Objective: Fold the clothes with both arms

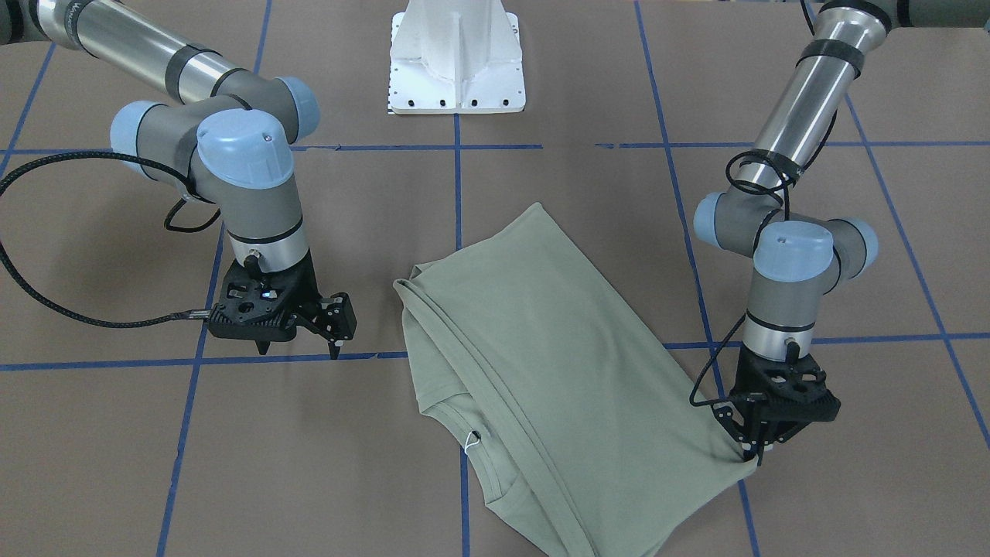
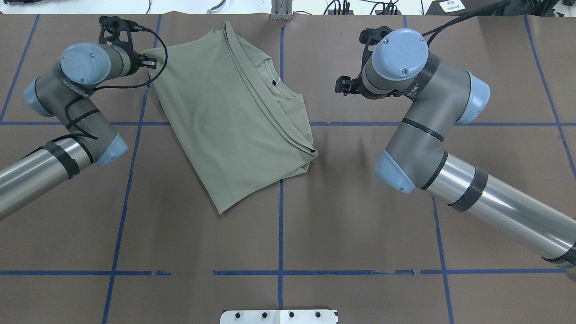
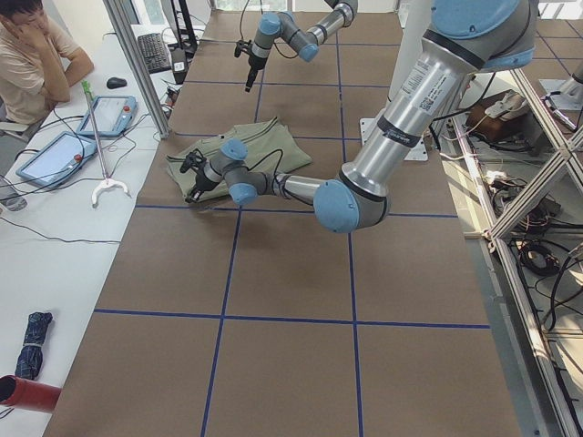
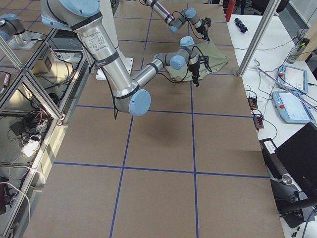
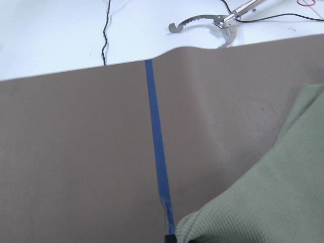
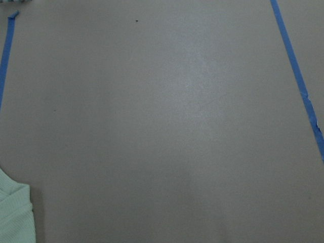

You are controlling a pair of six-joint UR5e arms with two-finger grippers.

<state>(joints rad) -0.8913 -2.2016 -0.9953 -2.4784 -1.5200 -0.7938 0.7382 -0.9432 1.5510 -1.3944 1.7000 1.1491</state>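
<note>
My left gripper is pinching one corner of the shirt, low over the table by its far edge, on my left side. The front-facing view is showing this grasp plainly. From overhead my wrist is covering most of it, but that view is showing the whole shirt, folded lengthwise and lying slantwise from the far edge in toward the table's middle, with the white tag string at its neck.

My right gripper is hanging spread wide and holding nothing, apart from the shirt on my right side. The front and overhead views are showing both its fingers.

My left wrist camera is catching the held corner at its bottom edge beside a blue tape line. My right wrist camera is seeing bare table and a sliver of shirt.
</note>
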